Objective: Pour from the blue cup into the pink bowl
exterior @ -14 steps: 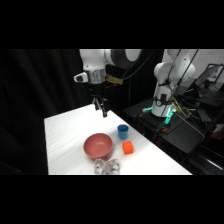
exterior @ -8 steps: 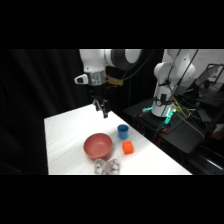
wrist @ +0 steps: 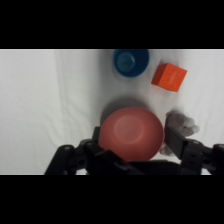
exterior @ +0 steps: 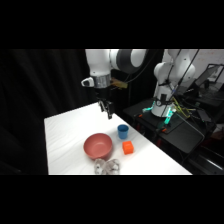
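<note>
The gripper (exterior: 107, 111) hangs in the air above the white table (exterior: 65, 130), its two black fingers (wrist: 175, 140) spread wide apart and holding nothing; in the wrist view they stand on either side of the pink bowl (wrist: 132, 132), which lies on the cloth far below them, so the bowl only seems framed by them (nothing is touching it). In the side view the gripper is above the far part of the table, higher than and behind the bowl (exterior: 97, 145) and just left of the blue cup (exterior: 123, 131). The cup stands upright on the table, just beside the bowl on its far right side and apart from it, its open mouth up; the wrist view shows it (wrist: 131, 61) at the picture's top edge, partly cut off. A small orange cube (exterior: 128, 147) sits on the table near the cup and to the right of the bowl, also clear in the wrist view (wrist: 169, 77). A shiny silvery lumpy object (exterior: 106, 166) lies close against the bowl's near side.
</note>
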Robot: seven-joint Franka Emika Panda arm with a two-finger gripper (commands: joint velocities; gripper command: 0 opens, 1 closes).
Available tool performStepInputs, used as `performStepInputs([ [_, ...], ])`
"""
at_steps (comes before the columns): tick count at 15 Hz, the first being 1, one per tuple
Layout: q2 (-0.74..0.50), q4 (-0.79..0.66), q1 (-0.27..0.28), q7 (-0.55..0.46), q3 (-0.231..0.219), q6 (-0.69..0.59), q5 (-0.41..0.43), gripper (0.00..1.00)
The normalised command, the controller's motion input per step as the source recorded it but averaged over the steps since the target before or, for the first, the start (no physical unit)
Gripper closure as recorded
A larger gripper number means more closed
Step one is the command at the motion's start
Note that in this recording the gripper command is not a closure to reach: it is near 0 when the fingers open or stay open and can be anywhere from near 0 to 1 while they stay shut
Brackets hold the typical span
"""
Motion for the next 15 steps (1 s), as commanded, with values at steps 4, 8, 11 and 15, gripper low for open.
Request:
performStepInputs([
  [4, -0.48, -0.66, 0.021, 0.25, 0.083, 0.41, 0.115, 0.0],
  [8, -0.29, -0.52, 0.056, 0.2, 0.106, 0.47, 0.195, 0.0],
  [11, -0.11, -0.33, 0.065, 0.13, 0.097, 0.5, 0.174, 0.0],
  [15, 0.14, -0.14, 0.035, 0.09, 0.065, 0.46, 0.089, 0.0],
])
